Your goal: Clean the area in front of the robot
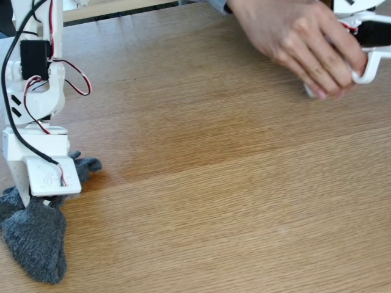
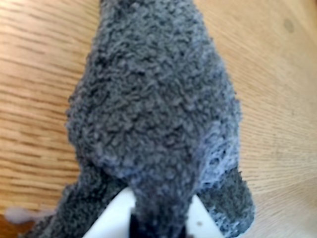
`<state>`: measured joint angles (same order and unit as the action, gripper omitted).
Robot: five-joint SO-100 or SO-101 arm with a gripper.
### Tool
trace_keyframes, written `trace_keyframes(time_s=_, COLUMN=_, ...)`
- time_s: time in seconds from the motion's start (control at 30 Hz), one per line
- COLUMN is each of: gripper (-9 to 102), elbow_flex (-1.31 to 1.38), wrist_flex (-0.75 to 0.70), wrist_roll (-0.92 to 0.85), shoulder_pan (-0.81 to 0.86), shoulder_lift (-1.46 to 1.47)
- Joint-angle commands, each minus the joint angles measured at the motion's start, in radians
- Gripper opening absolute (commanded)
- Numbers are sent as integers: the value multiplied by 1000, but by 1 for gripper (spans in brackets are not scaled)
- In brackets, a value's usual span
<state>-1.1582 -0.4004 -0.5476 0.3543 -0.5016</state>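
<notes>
A light-brown wooden tabletop (image 1: 232, 183) with fine oak grain and a faint plank seam is seen in the fixed view. At the left stands a white plastic robot arm (image 1: 36, 97) with black motors, a thick black cable and thin red wires looped beside it. Its lower end is pressed down onto a fluffy dark grey cloth (image 1: 33, 235), which lies crumpled on the wood at the lower left corner, a small tuft poking out to the right of the arm. In the wrist view the cloth (image 2: 153, 109) is shown as a thick, nubbly, looped pile bunched into a rounded mound, with the grained wood on both sides and a dark knot (image 2: 289, 25) at the upper right. The gripper (image 2: 161, 213) is seen at the bottom edge as two white fingers, set only narrowly apart, with a fold of the cloth pinched between them. At the upper right of the fixed view a person's hand (image 1: 299, 43) rests over a second white plastic device (image 1: 369, 46) with a black part.
</notes>
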Motion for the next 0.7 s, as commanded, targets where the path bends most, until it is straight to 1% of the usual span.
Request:
trace_keyframes(time_s=0.0, gripper=0, elbow_flex=6, wrist_flex=-212, wrist_roll=107, shoulder_pan=-32, shoulder_lift=-77)
trace_keyframes(time_s=0.07, gripper=0, elbow_flex=6, wrist_flex=-337, wrist_roll=167, shoulder_pan=-60, shoulder_lift=-130)
trace_keyframes(time_s=0.13, gripper=0, elbow_flex=6, wrist_flex=-416, wrist_roll=209, shoulder_pan=-94, shoulder_lift=-184)
trace_keyframes(time_s=0.37, gripper=0, elbow_flex=5, wrist_flex=-540, wrist_roll=281, shoulder_pan=-215, shoulder_lift=-311)
trace_keyframes(time_s=0.47, gripper=0, elbow_flex=5, wrist_flex=-525, wrist_roll=284, shoulder_pan=-261, shoulder_lift=-318)
trace_keyframes(time_s=0.53, gripper=0, elbow_flex=5, wrist_flex=-469, wrist_roll=268, shoulder_pan=-285, shoulder_lift=-305)
trace_keyframes(time_s=0.67, gripper=0, elbow_flex=5, wrist_flex=-247, wrist_roll=176, shoulder_pan=-302, shoulder_lift=-230)
